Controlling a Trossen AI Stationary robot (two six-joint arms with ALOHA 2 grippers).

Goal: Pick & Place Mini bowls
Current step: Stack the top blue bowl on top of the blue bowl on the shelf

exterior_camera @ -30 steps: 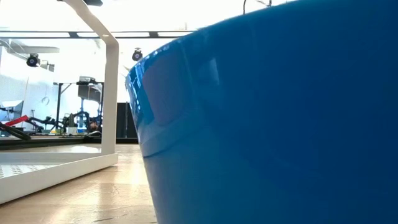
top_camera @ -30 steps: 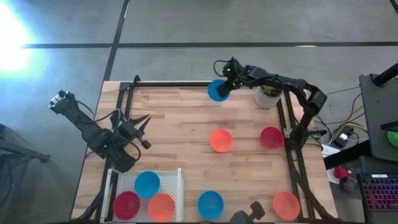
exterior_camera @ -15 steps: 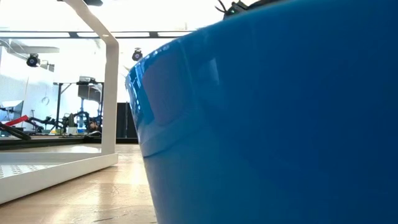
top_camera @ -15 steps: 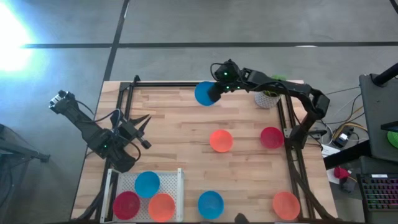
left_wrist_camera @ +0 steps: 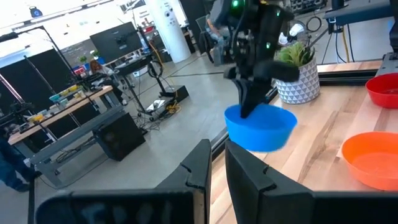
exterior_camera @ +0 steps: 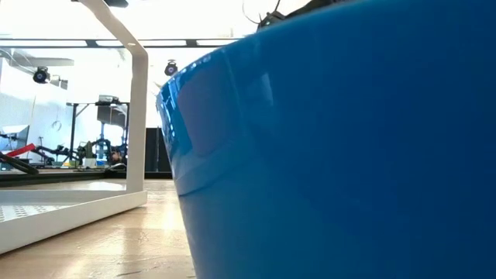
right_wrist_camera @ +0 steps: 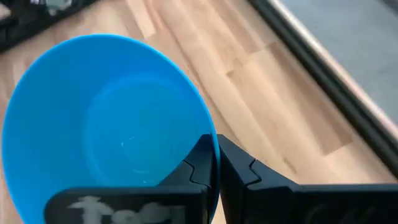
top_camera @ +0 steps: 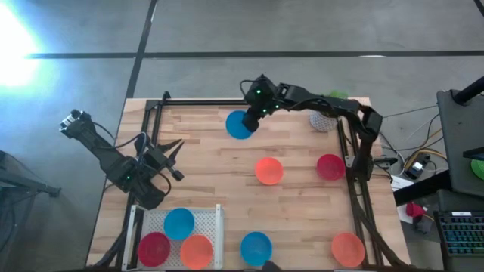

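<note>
My right gripper hangs over the far middle of the table, shut on a blue mini bowl, which also shows in the left wrist view. An orange bowl and a red bowl sit on the wood. A blue bowl and an orange bowl stand by the near edge. Blue, red and orange bowls sit in a white tray. My left gripper waits slightly open at the table's left side. My right gripper pinches the blue bowl's rim, one finger inside the bowl and the other outside its wall. The fingers come from above, pointing down. The bowl hangs below them, mouth up, lifted off the wood.
A white pot with a green plant stands at the far right corner, behind the right arm. Black rails frame the table. In the low view the near blue bowl fills most of the picture, with the tray's white frame beside it.
My right gripper has carried the blue bowl toward the table's left edge and slightly toward the near edge, away from the plant pot, staying shut on the rim. The left arm and the other bowls have kept still.
</note>
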